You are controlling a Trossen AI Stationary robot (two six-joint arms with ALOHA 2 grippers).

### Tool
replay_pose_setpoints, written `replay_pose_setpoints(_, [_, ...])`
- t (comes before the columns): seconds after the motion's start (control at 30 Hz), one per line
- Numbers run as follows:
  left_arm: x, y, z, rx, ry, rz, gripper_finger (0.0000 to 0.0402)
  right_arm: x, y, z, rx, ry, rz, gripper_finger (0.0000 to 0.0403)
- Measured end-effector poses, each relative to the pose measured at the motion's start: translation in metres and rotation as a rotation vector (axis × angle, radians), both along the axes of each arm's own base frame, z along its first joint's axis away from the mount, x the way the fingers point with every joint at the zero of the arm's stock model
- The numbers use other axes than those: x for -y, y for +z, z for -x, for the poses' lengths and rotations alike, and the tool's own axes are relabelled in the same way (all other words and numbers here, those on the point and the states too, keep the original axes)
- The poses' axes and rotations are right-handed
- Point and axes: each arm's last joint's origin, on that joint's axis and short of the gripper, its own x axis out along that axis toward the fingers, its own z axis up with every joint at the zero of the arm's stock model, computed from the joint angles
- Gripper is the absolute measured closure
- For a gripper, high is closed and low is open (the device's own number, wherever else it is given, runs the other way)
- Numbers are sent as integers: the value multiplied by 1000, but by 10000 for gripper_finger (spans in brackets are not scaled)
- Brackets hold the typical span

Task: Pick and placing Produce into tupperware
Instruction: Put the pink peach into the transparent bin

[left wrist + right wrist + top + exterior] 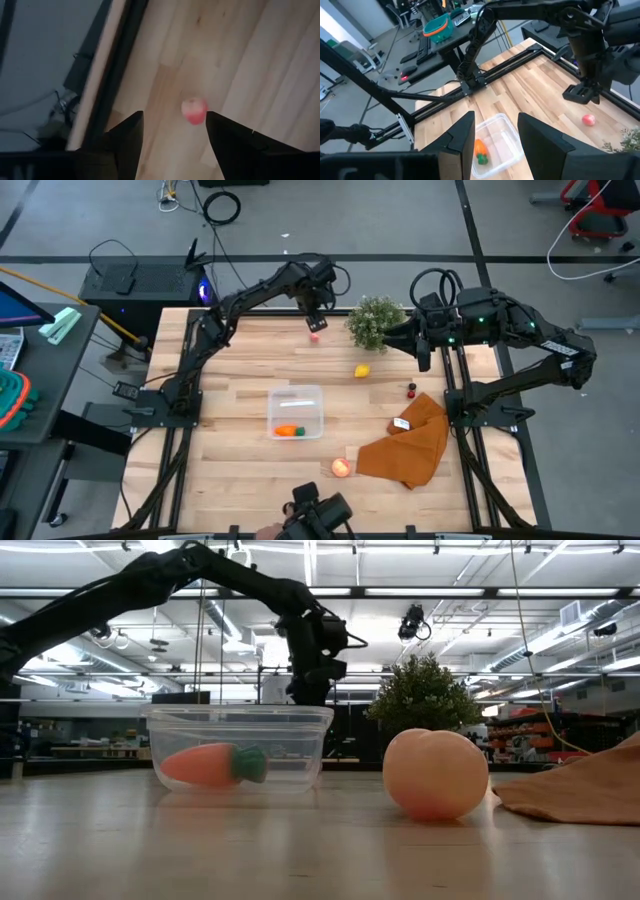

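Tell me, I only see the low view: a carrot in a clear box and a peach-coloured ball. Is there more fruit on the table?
Observer: Yes, a yellow lemon lies near the plant.
Visitor: What is the arm behind the box doing?
Observer: The left gripper hangs with fingers apart over a small red fruit.
Visitor: And the other arm?
Observer: The right gripper waits beside the plant, holding nothing.
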Motion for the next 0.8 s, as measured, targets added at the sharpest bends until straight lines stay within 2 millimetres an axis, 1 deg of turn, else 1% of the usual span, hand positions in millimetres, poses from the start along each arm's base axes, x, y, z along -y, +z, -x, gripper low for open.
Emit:
replay_pose_setpoints(0.2, [8, -25, -12, -44, 72, 49, 183, 0, 0, 0, 1, -9, -13, 280])
replay_pose_setpoints(0.3, [13, -34, -18, -56, 85, 38, 187, 0, 0, 0, 1, -9, -15, 280])
replay_pose_setpoints(0.43, [16, -44, -23, -99, 88, -1, 191, 0, 0, 0, 1, -11, -20, 280])
replay_pose_setpoints(0.6, [13, -47, -21, -114, 98, -16, 186, 0, 0, 0, 3, -14, -32, 280])
replay_pose_setpoints(0.8, [9, -49, -18, -117, 128, 2, 169, 0, 0, 0, 3, -15, -34, 280])
